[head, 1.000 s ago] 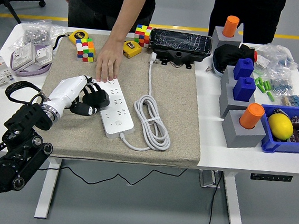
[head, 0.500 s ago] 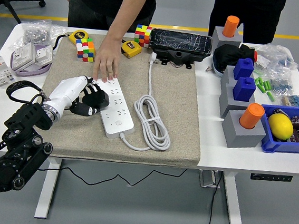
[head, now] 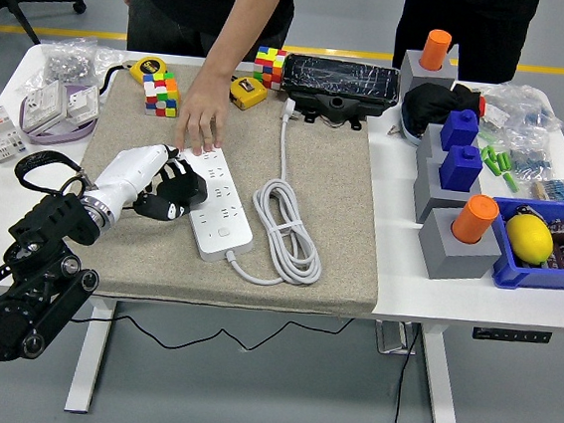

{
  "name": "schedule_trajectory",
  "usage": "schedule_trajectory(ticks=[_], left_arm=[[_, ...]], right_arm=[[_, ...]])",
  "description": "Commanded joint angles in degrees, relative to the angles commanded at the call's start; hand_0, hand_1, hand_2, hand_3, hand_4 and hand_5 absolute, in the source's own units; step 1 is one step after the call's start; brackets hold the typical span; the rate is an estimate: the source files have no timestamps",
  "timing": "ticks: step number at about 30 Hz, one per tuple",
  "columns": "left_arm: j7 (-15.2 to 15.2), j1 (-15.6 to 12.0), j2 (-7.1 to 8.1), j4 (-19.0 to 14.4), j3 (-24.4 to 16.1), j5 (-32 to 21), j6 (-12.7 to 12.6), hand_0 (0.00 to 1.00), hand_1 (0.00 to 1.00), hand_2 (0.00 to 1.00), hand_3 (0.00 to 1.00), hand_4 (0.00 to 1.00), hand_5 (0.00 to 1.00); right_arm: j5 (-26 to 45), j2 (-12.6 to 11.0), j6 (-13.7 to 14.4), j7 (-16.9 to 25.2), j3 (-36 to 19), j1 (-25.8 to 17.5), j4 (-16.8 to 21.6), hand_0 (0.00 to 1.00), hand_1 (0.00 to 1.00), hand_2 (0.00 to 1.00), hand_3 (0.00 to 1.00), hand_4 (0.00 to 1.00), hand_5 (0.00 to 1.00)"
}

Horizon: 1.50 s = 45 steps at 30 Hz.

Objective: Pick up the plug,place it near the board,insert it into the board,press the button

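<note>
- the left hand (head: 164,188), white-backed with black fingers, comes in from the lower left and sits over the beige mat (head: 341,217), its fingertips right at the left edge of the white power strip (head: 218,205).
- the fingers are curled in around something dark; it looks like the black plug, but the plug itself is hidden inside the grasp, so i cannot say for sure what they grip.
- the power strip lies diagonally on the mat, far end toward the upper left, near end with its button toward the lower right; the robot's hand is beside the strip's far half, touching or just over its left rim.
- a person's hand (head: 203,114) reaches down from the far side of the table and rests palm down, fingertips pressing on the far end of the strip, just above the robot's hand.
- the strip's white cable (head: 285,227) lies coiled in loops on the mat to the right of the strip, with one strand running up toward a black case (head: 339,82) at the mat's far edge.
- a colour cube (head: 159,93) and a yellow tape measure (head: 148,67) sit at the mat's far left corner.
- to the right, off the mat, stand grey blocks with orange and blue pegs (head: 456,173) and a blue bin holding a lemon (head: 529,238).
- the right arm does not appear.
</note>
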State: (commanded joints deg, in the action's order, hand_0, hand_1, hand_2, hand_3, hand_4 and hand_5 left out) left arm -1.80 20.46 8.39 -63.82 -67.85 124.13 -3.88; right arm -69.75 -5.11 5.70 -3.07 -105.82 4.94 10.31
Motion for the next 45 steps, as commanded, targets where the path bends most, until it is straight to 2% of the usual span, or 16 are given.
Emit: schedule_trajectory(ticks=[14,30,45], left_arm=[[-0.19,-0.24,-0.02,0.16,0.11,0.91,0.31,0.249,0.347,0.409,0.542,0.766,0.002],[0.03,0.22,0.64,0.65,0.4,1.97,-0.1,0.253,0.351,0.408,0.538,0.762,0.002],[-0.48,0.8,1.28,0.55,1.6,3.14,1.76,0.257,0.357,0.409,0.535,0.75,0.002]], right_arm=[[-0.13,-0.14,0.03,-0.1,-0.21,-0.38,0.0,0.786,0.737,0.725,0.754,0.998,0.981],[0.01,-0.27,0.04,-0.06,-0.16,-0.27,0.0,0.786,0.734,0.725,0.754,0.998,0.982],[0.26,-0.4,0.1,0.08,-0.12,0.07,0.0,0.786,0.737,0.725,0.754,0.998,0.981]])
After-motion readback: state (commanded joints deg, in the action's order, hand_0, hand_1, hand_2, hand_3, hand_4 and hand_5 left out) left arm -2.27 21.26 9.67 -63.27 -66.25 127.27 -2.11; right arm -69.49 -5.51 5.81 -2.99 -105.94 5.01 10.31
